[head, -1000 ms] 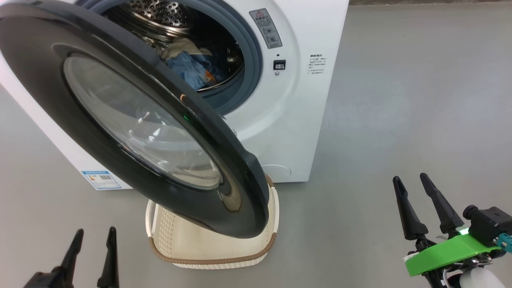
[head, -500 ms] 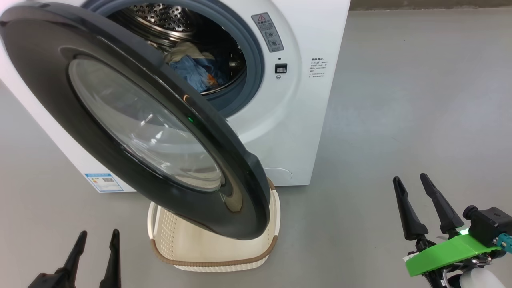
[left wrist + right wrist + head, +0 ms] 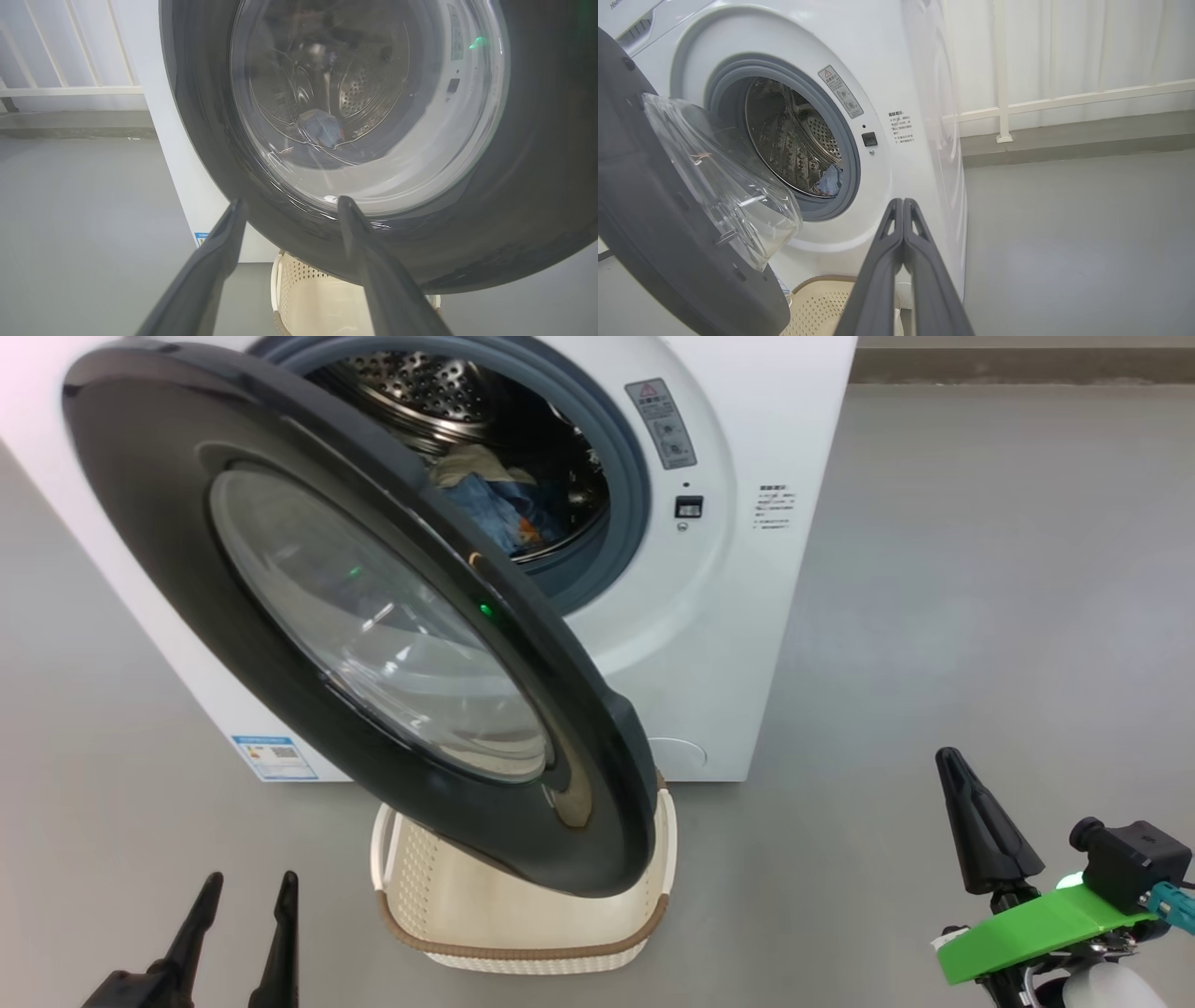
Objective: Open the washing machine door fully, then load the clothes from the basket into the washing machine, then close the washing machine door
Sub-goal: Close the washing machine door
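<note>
the washing machine (image 3: 728, 616) fills the upper half of the head view, a white front-loader on a grey floor (image 3: 980, 569). the washing machine door (image 3: 280, 672) stands swung out from the opening. its glossy black rim runs from the upper left down to the lower centre of the frame, with the clear glass bowl (image 3: 373, 625) at its middle. the door's lower edge overlaps the basket (image 3: 439, 887), which sits on the floor just in front of the machine at the lower centre. the basket's brown rim and perforated cream wall show below the door. the clothes (image 3: 499, 513), a blue and cream heap with a spot of orange, lie inside the steel drum (image 3: 420, 383), behind the grey-blue gasket (image 3: 639, 513), in the upper centre. a blue label sticker (image 3: 275, 758) sits at the machine's lower corner, left of the door.

the left gripper (image 3: 252, 882) is at the lower left of the head view, apart from the door, its two dark fingers spread and grasping nothing. in the left wrist view they rise either side of the door's lower rim.

the right gripper (image 3: 952, 765) is at the lower right, well apart from the machine. its fingers are clenched into one point with nothing between them, and a green plate (image 3: 1027, 929) sits at its base. in the right wrist view a white railing (image 3: 1064, 100) runs across the upper right.
</note>
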